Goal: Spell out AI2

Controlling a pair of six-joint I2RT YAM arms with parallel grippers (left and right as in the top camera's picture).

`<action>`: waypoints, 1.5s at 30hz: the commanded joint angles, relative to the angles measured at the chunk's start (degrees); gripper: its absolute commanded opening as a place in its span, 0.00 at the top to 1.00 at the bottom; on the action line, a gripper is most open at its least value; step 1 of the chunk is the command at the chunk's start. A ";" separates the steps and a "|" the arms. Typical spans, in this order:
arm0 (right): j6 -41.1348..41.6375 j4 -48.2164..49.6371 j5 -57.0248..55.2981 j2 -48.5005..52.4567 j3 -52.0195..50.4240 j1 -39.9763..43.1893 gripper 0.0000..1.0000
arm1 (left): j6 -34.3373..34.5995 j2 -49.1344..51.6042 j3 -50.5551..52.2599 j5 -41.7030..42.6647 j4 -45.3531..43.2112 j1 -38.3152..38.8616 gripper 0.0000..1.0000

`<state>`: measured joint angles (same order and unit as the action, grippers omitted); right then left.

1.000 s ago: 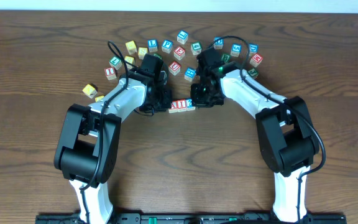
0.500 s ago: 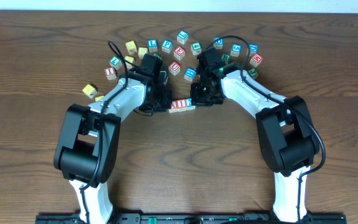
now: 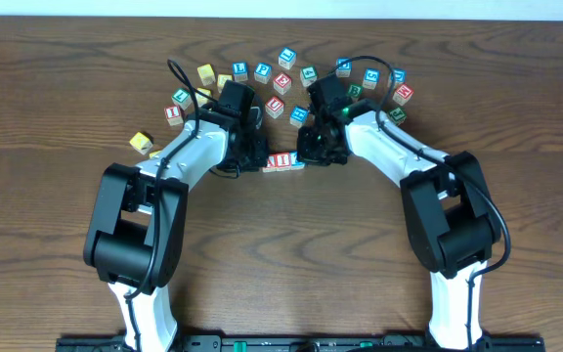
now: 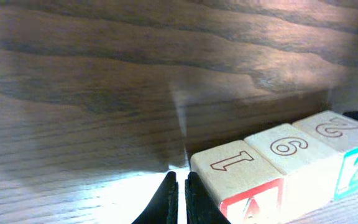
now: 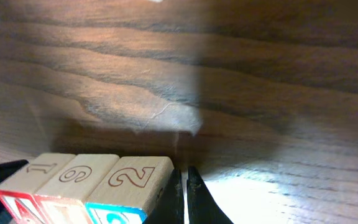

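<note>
We find the left gripper (image 4: 179, 198) with its fingers pressed together on nothing, tips low over the table (image 4: 73, 74) just beside the outer end of the A cube (image 4: 238, 171). The right gripper (image 5: 184, 193) is likewise closed and empty, close against the outer end of the 2 cube (image 5: 132, 180). Between those two the I cube (image 3: 283, 161) sits flush with both neighbours, so we read one straight row, AI2, from overhead. Beyond the row, loose cubes (image 3: 282, 82) lie in an arc, and a yellow cube (image 3: 141, 143) sits apart on the left arm's side.
</note>
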<state>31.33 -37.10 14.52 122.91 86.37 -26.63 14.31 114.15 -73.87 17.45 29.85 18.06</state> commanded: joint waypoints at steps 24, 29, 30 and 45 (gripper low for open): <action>6.36 1.18 -3.39 -0.94 -0.24 -2.34 0.99 | -0.52 2.67 -1.79 0.92 -4.72 0.74 0.93; 6.36 1.62 -3.91 -0.94 -0.24 -2.34 0.99 | -0.50 2.67 -1.79 0.92 -5.55 0.74 0.93; 6.36 1.60 -3.91 -0.94 -0.24 -2.34 0.99 | -0.50 2.67 -1.79 0.94 -5.55 0.74 0.93; 6.38 1.77 -4.59 -0.94 -0.24 -2.36 0.99 | -0.50 2.67 -1.75 -1.25 -4.52 3.89 0.92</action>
<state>36.86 -35.94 7.68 122.91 86.11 -27.81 13.69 115.85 -74.08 14.41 25.43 19.77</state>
